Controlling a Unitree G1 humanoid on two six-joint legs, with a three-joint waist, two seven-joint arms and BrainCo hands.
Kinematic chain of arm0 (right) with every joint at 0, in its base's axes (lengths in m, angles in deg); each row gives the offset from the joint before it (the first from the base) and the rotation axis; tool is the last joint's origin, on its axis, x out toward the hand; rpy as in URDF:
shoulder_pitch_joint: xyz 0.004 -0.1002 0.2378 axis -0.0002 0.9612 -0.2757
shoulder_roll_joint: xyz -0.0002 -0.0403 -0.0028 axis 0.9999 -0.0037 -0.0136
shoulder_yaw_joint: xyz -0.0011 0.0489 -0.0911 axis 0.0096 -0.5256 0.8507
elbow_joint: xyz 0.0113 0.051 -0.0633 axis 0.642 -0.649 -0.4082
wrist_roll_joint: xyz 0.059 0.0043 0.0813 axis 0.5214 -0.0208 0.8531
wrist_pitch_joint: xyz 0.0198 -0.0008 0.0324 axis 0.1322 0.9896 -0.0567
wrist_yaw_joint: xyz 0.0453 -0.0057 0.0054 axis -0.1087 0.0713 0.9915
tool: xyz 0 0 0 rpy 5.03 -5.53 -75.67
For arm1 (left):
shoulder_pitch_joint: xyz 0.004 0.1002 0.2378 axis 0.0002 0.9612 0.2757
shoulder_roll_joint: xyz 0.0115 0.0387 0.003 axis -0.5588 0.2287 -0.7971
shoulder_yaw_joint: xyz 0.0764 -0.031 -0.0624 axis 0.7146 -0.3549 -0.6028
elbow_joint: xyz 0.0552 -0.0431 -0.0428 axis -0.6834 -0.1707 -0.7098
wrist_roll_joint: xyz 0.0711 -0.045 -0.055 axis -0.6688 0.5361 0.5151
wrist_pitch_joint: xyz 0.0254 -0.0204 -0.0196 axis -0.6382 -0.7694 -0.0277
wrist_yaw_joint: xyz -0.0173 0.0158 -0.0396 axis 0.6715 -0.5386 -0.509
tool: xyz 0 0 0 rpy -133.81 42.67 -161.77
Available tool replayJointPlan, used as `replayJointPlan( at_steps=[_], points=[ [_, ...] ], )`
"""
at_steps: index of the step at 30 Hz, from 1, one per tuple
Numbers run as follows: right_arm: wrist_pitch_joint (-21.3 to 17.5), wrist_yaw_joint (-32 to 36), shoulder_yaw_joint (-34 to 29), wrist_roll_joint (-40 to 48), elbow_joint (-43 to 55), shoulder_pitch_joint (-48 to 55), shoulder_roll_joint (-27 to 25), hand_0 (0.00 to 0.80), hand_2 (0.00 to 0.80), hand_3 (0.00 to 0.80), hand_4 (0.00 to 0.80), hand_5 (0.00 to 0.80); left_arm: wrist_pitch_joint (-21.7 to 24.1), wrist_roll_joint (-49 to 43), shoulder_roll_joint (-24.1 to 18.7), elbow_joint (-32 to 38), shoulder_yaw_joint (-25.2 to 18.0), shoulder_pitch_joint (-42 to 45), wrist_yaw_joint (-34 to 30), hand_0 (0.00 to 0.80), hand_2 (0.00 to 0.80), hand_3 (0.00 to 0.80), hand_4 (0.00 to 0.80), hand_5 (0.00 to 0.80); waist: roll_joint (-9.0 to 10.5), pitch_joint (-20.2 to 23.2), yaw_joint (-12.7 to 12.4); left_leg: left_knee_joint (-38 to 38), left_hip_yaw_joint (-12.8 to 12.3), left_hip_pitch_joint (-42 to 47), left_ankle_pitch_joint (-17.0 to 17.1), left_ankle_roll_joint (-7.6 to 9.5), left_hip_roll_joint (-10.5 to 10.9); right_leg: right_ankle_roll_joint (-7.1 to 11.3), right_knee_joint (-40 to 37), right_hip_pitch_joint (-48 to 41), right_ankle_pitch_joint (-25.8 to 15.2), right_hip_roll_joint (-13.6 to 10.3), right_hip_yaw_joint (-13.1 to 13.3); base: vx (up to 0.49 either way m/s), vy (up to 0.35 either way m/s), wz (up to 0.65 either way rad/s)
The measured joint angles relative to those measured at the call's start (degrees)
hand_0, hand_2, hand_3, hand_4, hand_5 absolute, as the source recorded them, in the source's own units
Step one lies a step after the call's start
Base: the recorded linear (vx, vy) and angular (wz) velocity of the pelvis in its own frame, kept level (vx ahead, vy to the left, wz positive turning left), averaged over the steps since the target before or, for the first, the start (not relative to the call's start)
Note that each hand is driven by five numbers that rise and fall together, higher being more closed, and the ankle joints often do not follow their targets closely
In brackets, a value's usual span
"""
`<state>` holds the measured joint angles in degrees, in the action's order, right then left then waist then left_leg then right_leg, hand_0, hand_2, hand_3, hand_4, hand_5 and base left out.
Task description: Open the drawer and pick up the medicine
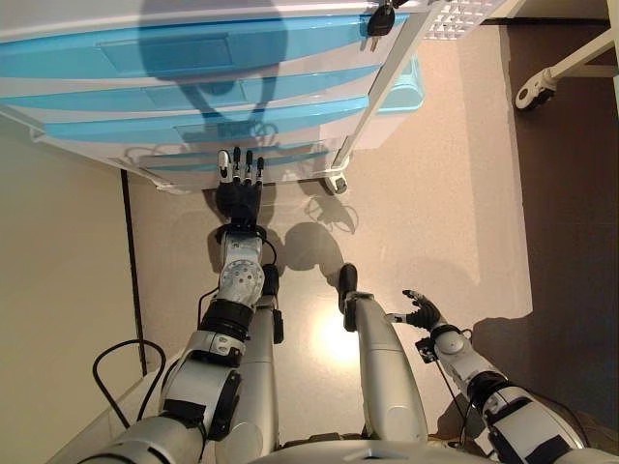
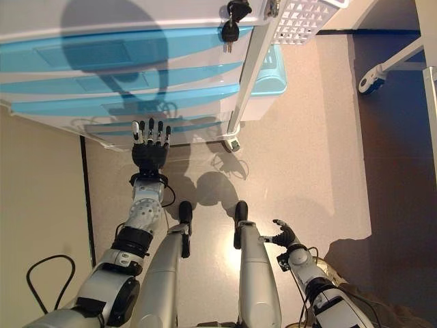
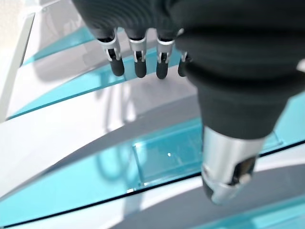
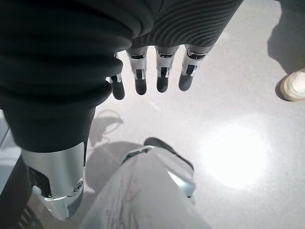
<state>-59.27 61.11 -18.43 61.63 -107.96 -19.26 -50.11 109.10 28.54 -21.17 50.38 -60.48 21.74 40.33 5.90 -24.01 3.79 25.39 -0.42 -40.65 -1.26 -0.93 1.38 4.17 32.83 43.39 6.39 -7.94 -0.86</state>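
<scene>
**Left hand at the drawer fronts, every drawer shut, medicine out of sight**

From where I stand, the drawer unit (image 1: 193, 87) is a white plastic cabinet on castors with a stack of translucent blue drawer fronts, and all of them look pushed in. A bunch of keys (image 1: 380, 19) hangs at its upper corner. No medicine shows anywhere; my guess is it lies inside one of the drawers, so I cannot say what form it takes.

The left hand (image 1: 239, 184) is stretched out low toward the bottom of the cabinet, fingers (image 3: 138, 62) straight and a little spread, holding nothing. Its wrist view shows the dark tips hovering close over a blue front, with the recessed rectangular pull (image 3: 167, 160) just beside the thumb (image 3: 228, 167); whether any tip touches the plastic I cannot tell. The right hand (image 1: 421, 311) hangs down by the robot's side over the floor, fingers loose and empty.

I would judge these drawers light, smooth and rather slippery, with thin fronts that flex. A flat push would only slide off. The place to take hold is the recess in the middle of a front: hook the fingertips behind its lip and draw straight out, gently, since the castors (image 1: 336, 182) may let the whole cabinet roll. The medicine itself is likely small and light, calling for a soft pinch
</scene>
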Motion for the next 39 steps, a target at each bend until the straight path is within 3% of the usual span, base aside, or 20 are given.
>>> replayJointPlan(
  at_steps=[6,39],
  points=[
    [0.0,0.5,0.6,0.0,-0.6,0.0,0.1,0.0,0.0,0.0,0.0,0.0,-0.2,0.3,-1.1,0.5,1.3,-0.1,-0.1,0.0,0.0,0.0,0.0,0.0,0.06,0.0,0.1,-0.4,1.1,0.0,0.2,0.06,0.0,-0.13,-0.6,-0.8,0.1,-0.3,-1.4,0.036,-0.012,0.09],
    [0.0,3.1,0.6,-2.3,-1.8,0.1,0.3,0.0,0.0,0.0,0.0,0.0,0.1,1.6,-7.0,6.7,2.4,0.4,2.3,0.0,0.0,0.0,0.0,0.0,0.11,-0.2,-0.2,-5.5,2.0,4.1,2.7,-0.16,0.8,-0.6,-2.6,-4.2,-0.1,-1.2,-2.8,0.012,0.003,0.02]
  ],
)
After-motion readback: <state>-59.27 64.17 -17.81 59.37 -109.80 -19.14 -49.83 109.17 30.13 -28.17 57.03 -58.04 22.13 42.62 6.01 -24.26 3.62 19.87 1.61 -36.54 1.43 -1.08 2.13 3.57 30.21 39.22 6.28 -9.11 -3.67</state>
